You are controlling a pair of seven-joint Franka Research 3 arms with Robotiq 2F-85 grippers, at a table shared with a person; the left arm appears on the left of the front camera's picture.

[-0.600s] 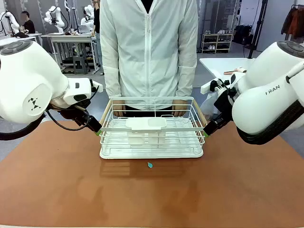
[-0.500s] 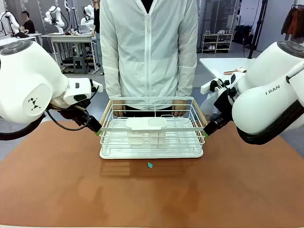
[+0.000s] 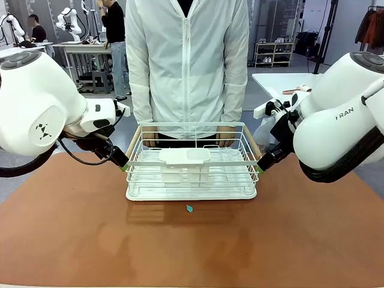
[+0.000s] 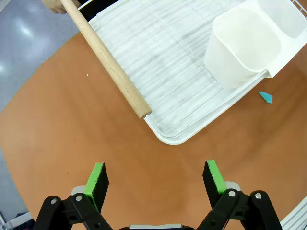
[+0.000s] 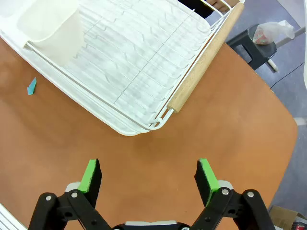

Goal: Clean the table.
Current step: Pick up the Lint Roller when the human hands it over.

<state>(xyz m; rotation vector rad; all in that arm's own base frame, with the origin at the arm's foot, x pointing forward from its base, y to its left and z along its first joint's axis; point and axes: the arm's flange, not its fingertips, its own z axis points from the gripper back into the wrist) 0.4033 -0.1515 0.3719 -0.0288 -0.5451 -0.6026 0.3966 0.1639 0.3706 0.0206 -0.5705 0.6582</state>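
Observation:
The reddish-brown table carries a white wire basket with wooden side handles and a white cup holder clipped on its near rim. A small teal scrap lies on the table just in front of the basket. My left gripper hovers by the basket's left end, open and empty. At the right end my right gripper is likewise open and empty. A person's hands rest at the table's far edge behind the basket.
The person in a white jacket stands at the far edge of the table. White-topped tables and a walking person are in the background. A chair with a plastic bag stands beyond the table's right side.
A background person has walked into sight at the back left. Both arms and the basket stay where they were.

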